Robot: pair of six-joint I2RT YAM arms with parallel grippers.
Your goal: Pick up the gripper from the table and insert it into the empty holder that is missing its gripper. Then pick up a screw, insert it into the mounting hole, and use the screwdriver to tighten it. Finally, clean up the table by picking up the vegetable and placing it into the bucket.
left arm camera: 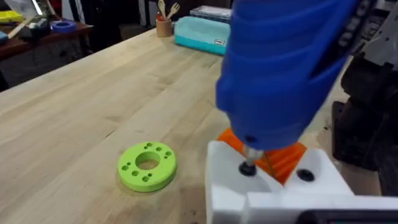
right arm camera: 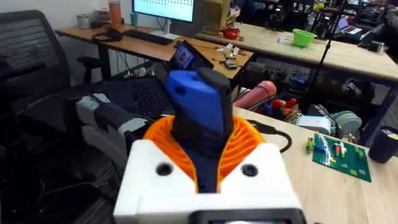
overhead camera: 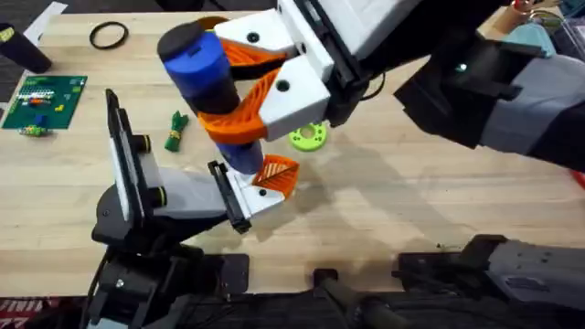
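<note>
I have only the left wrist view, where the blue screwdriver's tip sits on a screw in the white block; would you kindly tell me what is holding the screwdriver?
Observer: The right hand has it. From overhead it is shut around the thick blue body of the screwdriver, below the black cap.
Operator: Thank you. Is the vegetable off the table yet?
Observer: No. The vegetable lies on the table, between the upright black plate of the holder and the screwdriver.
</note>
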